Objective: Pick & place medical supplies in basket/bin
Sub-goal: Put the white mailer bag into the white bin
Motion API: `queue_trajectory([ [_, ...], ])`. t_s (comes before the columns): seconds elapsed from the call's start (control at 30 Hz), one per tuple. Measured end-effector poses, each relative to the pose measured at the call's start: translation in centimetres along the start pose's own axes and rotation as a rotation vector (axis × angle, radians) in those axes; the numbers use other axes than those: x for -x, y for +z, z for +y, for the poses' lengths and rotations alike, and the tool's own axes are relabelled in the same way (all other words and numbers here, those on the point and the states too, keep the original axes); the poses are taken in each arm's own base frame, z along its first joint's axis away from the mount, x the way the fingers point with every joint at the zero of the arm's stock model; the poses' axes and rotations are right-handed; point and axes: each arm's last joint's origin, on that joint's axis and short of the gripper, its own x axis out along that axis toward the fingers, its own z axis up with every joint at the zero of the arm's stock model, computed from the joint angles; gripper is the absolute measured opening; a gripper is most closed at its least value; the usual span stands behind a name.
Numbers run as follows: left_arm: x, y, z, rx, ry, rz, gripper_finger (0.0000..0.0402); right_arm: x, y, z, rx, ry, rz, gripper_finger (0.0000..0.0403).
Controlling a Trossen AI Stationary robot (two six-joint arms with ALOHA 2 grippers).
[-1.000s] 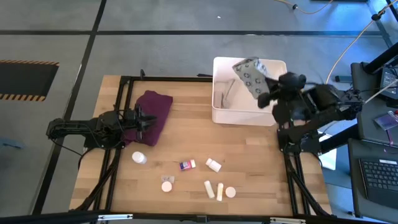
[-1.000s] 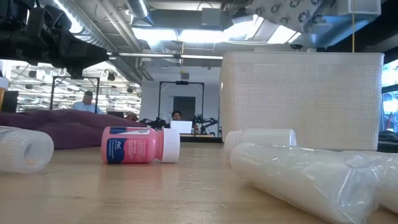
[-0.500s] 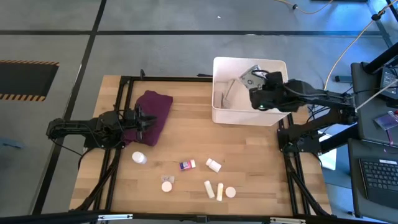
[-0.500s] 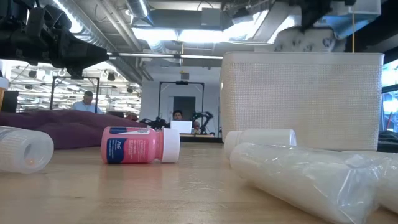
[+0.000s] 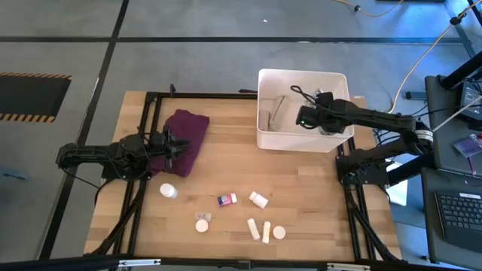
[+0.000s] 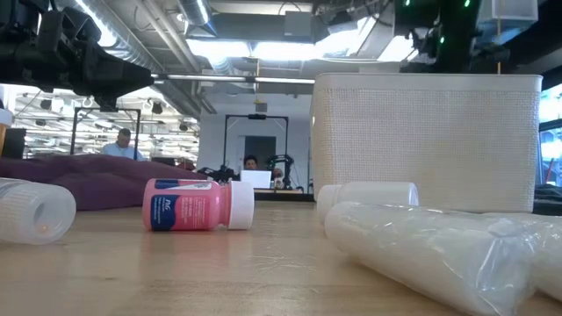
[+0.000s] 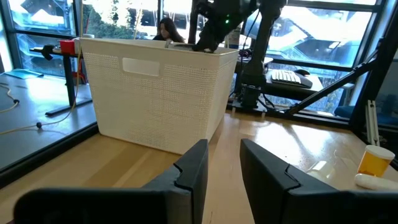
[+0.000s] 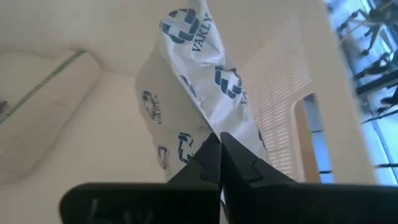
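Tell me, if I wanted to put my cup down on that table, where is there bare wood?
The widest bare stretch lies between the purple cloth, the white tub and the small supplies. Another runs along the table's right edge, below the tub. The front middle is crowded: pink bottle, tubes, round containers. The right gripper reaches into the tub; the left gripper rests over the cloth.
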Motion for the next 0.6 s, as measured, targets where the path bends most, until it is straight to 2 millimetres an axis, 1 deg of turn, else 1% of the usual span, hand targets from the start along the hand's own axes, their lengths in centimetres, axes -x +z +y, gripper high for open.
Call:
queue_trajectory([
  [0.23, 0.0, 0.0, 0.0, 0.000, 0.000, 0.000, 0.0088, -3.7, -0.5, 0.5, -0.042, -0.016, 0.020, 0.0000],
  [0.4, 0.0, 0.0, 0.0, 0.000, 0.000, 0.000, 0.0088, -6.1, -1.4, 0.1, -0.076, -0.062, 0.057, 0.0000],
  [0.5, 0.0, 0.0, 0.0, 0.000, 0.000, 0.000, 0.0088, -7.3, -2.1, -0.2, -0.091, -0.092, 0.072, 0.0000],
  [0.6, 0.0, 0.0, 0.0, 0.000, 0.000, 0.000, 0.0088, -8.3, -2.6, -0.2, -0.124, -0.082, 0.089, 0.0000],
])
